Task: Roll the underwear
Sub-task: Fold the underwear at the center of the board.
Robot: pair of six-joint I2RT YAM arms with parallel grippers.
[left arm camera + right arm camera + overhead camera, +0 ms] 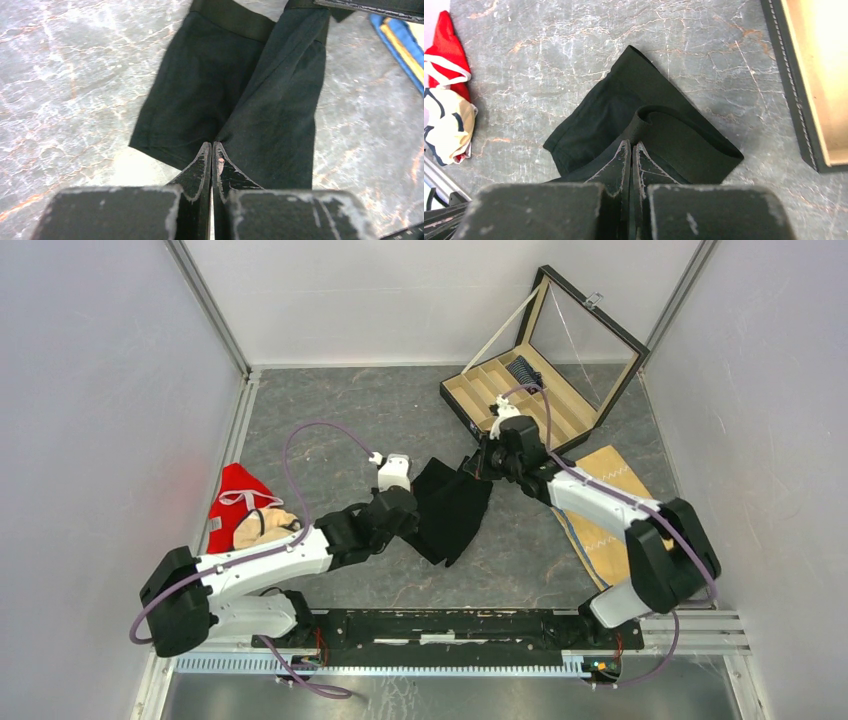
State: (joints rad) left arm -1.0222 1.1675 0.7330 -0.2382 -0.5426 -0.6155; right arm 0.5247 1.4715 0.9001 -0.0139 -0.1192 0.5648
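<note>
Two robot arms meet over the black underwear point(452, 508), which they hold up above the middle of a grey marbled tabletop point(330, 410). Seen from overhead, the left pincer point(416, 520) comes in from 8 o'clock and meets the garment's 9 o'clock edge. Its wrist camera shows the fingertips point(201, 167) drawn together to a sliver, with a pinch of dark fabric caught between them where the two panels of cloth meet. The right pincer point(476, 468) reaches in from 4 o'clock to the garment's 1 o'clock corner. Its own camera shows the fingers point(620, 162) clamped together on the broad waistband, which is folded over and curls up there. The rest of the garment hangs from the two pincers.

At 1 o'clock in the overhead view an open case point(470, 405) stands with its clear lid raised. The striped underwear point(522, 371) sits as a small dark bundle in one of its tan compartments. A tan cloth point(600, 530) with white zigzag stitching lies at 3 o'clock, partly under the right arm. A heap of red and cream clothing point(238, 502) rests at 9 o'clock, beside the left arm.
</note>
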